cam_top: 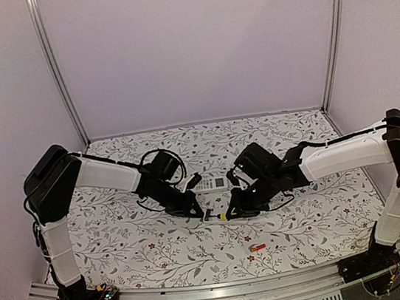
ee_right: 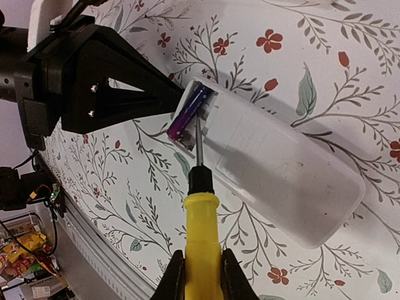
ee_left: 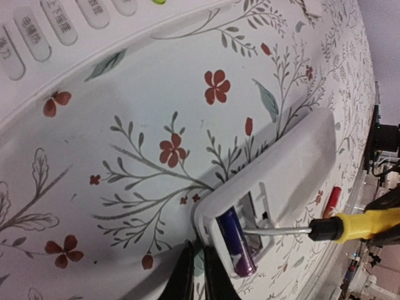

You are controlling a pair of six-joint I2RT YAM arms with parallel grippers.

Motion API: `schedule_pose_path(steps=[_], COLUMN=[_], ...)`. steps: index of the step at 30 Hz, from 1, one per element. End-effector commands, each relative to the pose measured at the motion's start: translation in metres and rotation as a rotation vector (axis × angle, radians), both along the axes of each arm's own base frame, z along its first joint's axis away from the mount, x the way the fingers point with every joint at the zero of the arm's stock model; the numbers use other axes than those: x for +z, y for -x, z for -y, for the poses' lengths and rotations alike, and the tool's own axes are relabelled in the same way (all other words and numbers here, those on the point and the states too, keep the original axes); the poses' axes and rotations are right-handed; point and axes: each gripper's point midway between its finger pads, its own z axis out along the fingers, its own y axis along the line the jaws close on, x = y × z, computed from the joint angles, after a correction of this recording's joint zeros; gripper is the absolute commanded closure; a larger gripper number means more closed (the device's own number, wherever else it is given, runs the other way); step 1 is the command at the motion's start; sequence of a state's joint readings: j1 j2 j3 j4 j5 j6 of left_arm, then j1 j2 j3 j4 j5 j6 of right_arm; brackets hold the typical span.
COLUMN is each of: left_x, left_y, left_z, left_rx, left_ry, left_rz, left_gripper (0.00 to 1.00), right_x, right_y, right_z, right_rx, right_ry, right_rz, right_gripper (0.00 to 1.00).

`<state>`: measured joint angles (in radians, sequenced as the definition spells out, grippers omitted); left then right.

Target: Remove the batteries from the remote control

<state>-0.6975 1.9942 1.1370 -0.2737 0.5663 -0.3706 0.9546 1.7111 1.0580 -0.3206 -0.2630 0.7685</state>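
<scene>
Leverage is what this hold is for: our right gripper (ee_right: 201, 267) is clamped tight around the rear of the yellow-handled screwdriver (ee_right: 201, 215). The bare shaft runs forward from the jaws, and its tip reaches into the open battery bay at the far end of the white remote (ee_right: 287, 169). Just left of the tip, touching it or nearly so, lies a dark purple battery (ee_right: 190, 111). It sits in the bay with one end riding a little proud of the casing, and we judge the tip is set beside it to pry it out. Beyond the tip, at the remote's end, our left gripper (ee_left: 199, 278) has its fingers drawn almost together, holding nothing that we can see. It seems to rest against the casing, most likely to stop the body sliding away from the screwdriver's push. The remote lies face down on the flowered table (ee_left: 125, 187), which keeps the bay upward and open to the tool. One red-orange battery (ee_left: 332, 201) lies loose on the table near the screwdriver's handle, apart from the bay, so we judge part of the unloading is done. A second remote (ee_left: 56, 28), buttons up, rests off to one side of the shaft, apart from the working one.
</scene>
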Motion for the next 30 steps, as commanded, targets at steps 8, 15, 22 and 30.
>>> schedule_pose_path(steps=[8,15,22,30], left_x=[-0.012,-0.012,-0.011,-0.002], left_y=[0.001,0.0,-0.004,-0.014], left_z=[-0.001,-0.003,-0.005,-0.01], left_rx=[-0.002,0.005,0.017,0.042], left_ry=[-0.029,-0.037,-0.047,-0.042], left_rz=[-0.011,-0.008,0.007,0.031], left_gripper=[0.93,0.94,0.94,0.93], right_x=[-0.011,-0.007,0.006,0.022], right_y=[-0.014,-0.016,-0.022,-0.022], right_z=[-0.004,-0.004,-0.004,-0.008], right_rx=[-0.042,-0.066,-0.089,-0.083], right_ry=[-0.04,-0.092,-0.116,-0.164], right_rz=[0.086,0.118,0.16,0.171], right_gripper=[1.0,1.0,1.0,1.0])
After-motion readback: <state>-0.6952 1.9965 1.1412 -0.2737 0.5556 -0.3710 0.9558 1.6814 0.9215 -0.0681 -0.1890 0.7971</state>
